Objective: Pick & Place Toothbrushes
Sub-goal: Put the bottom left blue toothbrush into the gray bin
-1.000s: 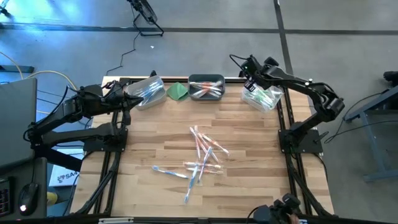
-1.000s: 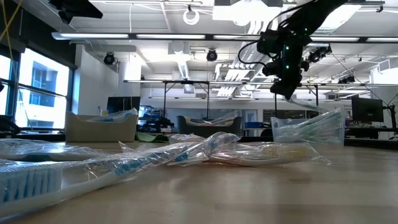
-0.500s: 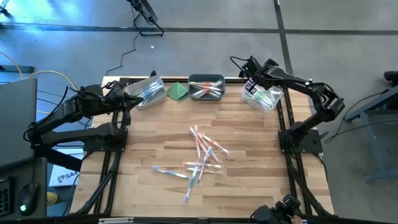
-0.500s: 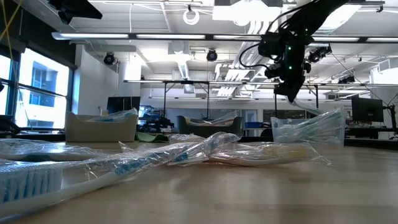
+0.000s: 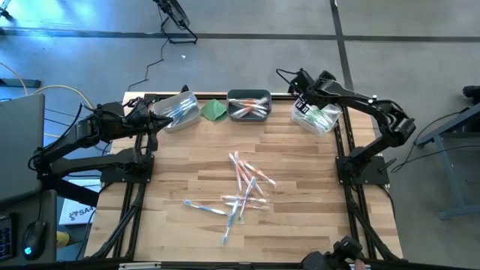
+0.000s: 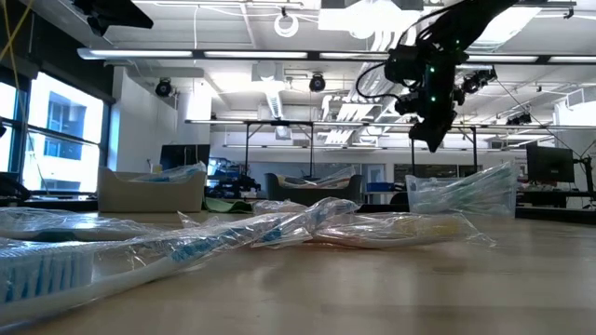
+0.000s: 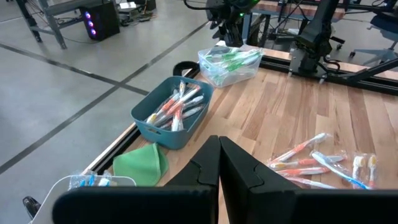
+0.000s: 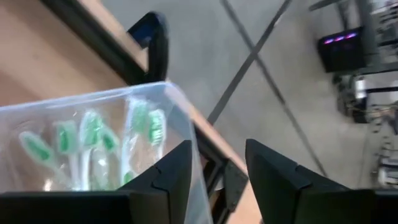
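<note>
Along the table's far edge sit three bins (image 5: 249, 106), the right tool (image 5: 298, 84) parted and empty above one.

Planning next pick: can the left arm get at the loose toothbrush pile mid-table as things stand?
Probably yes. The left gripper waits shut beside the left bin; bare table lies between it and the pile.

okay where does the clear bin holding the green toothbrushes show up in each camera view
High view: clear bin at the table's far right corner, under the right gripper.
Low view: right of centre, below that gripper.
Left wrist view: upper middle, beyond the teal bin.
Right wrist view: fills the lower left.
Shared landmark: the green toothbrushes inside.
</note>
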Robot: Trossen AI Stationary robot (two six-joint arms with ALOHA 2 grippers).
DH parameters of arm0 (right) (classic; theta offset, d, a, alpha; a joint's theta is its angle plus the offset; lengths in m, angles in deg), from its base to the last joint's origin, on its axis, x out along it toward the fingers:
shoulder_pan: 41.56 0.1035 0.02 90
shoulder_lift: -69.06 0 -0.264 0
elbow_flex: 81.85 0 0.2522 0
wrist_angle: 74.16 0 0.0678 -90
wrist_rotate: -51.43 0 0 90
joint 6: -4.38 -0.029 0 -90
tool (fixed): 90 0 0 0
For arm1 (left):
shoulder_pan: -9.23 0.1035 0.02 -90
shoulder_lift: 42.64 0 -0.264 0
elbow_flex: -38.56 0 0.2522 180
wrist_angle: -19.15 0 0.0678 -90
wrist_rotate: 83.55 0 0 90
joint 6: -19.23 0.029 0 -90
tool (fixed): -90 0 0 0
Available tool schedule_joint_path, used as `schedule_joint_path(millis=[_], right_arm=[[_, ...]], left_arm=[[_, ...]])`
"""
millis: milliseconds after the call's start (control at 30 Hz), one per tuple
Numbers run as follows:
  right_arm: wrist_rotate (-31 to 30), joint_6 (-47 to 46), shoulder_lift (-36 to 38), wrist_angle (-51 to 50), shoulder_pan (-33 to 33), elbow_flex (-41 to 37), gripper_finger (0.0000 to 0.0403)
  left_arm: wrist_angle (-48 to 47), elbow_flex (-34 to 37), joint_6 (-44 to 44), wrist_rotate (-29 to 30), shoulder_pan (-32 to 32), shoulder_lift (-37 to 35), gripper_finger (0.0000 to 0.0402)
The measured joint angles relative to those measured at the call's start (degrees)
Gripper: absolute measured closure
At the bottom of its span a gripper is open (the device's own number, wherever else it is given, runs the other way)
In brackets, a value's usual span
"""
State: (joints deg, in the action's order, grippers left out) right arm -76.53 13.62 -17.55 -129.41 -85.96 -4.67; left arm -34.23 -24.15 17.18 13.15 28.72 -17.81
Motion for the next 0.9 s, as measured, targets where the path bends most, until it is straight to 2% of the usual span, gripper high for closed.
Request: schedule_joint_path(millis=[167, 333, 467, 633, 700, 800, 900], right_arm=[[-3.7, 0.0, 0.0, -0.3, 2.4, 3.4, 0.0259], [-1.8, -2.2, 0.1, -0.3, 5.8, 8.4, 0.0263], [7.1, -9.0, 0.1, 0.0, 9.0, 11.9, 0.0275], [25.5, -15.8, 0.1, 4.0, 12.0, 12.6, 0.0288], [31.1, -16.9, 0.1, 5.9, 12.7, 12.6, 0.0291], [35.0, -19.0, 0.1, 9.0, 14.3, 12.6, 0.0293], [35.2, -21.2, 0.0, 11.6, 16.0, 12.6, 0.0292]], left_arm=[[0.0, 0.0, 0.0, 0.0, 0.0, 0.0, 0.0402], [0.0, 0.0, 0.0, 0.0, 0.0, 0.0, 0.0402], [0.0, 0.0, -0.7, 0.0, 0.0, 0.0, 0.0402], [0.0, 0.0, -3.7, 0.5, 0.0, 0.0, 0.0402], [0.0, 0.0, -4.5, 1.2, 0.0, 0.0, 0.0402], [0.0, 0.0, -5.5, 2.8, 0.0, 0.0, 0.0402], [0.2, 0.0, -7.4, 4.4, 0.0, 0.0, 0.0402]])
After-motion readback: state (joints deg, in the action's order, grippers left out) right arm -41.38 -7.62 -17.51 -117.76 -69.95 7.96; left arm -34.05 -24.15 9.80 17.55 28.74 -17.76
